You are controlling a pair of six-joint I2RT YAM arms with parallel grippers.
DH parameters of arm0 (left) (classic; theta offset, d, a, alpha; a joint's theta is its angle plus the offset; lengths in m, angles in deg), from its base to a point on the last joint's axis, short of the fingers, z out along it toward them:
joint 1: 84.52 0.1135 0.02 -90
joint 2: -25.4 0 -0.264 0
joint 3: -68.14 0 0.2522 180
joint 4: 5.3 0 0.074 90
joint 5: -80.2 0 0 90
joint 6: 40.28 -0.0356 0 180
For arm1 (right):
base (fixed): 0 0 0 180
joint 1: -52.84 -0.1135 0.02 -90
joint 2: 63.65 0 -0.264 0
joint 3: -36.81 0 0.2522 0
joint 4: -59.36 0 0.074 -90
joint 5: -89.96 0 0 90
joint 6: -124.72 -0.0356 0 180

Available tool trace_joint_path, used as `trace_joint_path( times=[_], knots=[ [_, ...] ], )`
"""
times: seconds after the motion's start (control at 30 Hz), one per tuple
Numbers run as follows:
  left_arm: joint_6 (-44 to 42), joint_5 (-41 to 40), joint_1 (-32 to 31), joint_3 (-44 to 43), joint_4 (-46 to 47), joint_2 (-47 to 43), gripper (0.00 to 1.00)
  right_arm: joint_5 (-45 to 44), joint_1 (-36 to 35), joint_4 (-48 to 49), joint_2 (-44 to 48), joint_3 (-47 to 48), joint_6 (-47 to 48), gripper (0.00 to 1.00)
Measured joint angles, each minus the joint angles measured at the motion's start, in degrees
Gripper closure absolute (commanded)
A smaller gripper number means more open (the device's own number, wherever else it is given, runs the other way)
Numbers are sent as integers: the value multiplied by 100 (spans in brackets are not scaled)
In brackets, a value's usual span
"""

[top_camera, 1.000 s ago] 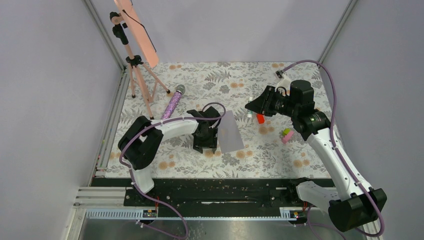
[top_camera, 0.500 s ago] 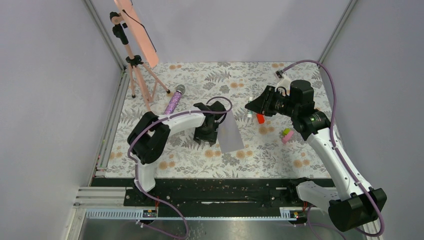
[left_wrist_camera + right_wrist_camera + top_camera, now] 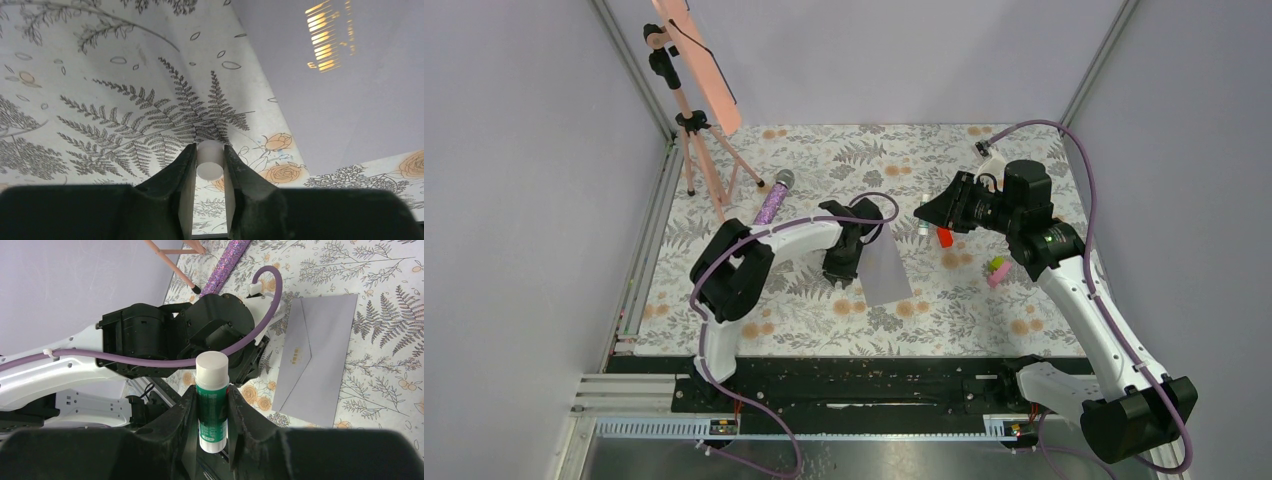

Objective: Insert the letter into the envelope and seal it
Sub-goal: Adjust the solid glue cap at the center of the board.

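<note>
Envelope (image 3: 887, 270) lay flat, long axis near-far, near end skewed right. Left gripper (image 3: 210, 149) clamped white cylinder (image 3: 210, 164); right gripper (image 3: 212, 390) clamped glue stick (image 3: 211, 412).

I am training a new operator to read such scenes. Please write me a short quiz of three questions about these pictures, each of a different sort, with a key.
1. Multiple choice: what does the right gripper hold?
A) a pen
B) a glue stick
C) a spoon
2. True or false: the envelope lies flat on the table.
3. Short answer: what sits in the left gripper?

Key
1. B. It stands upright between the fingers, white cap on top.
2. True.
3. A small white cylinder.
</note>
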Motion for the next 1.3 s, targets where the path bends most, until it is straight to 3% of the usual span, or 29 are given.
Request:
trace_joint_path(
  times=[0.2, 0.4, 0.77, 0.97, 1.13, 1.3],
  knots=[
    [-105, 107, 33, -247, -72, 44, 89, -2, 0, 0, 0, 0, 0, 100],
    [0, 74, 273, -299, -33, -20, 87, -2, 0, 2, 0, -4, 0, 100],
    [743, -887, 466, 645, 1462, -726, 82, -2, 0, 0, 0, -17, 2, 100],
    [1182, -850, 466, 807, 1469, -721, 70, 0, 0, 2, -24, -42, 2, 100],
    [1674, -256, 466, 813, 1300, -680, 50, 0, 0, 2, -92, -44, 2, 100],
    [1974, 455, 459, 879, 1283, -680, 48, 2, 0, 0, -136, -44, 2, 100]
  ],
)
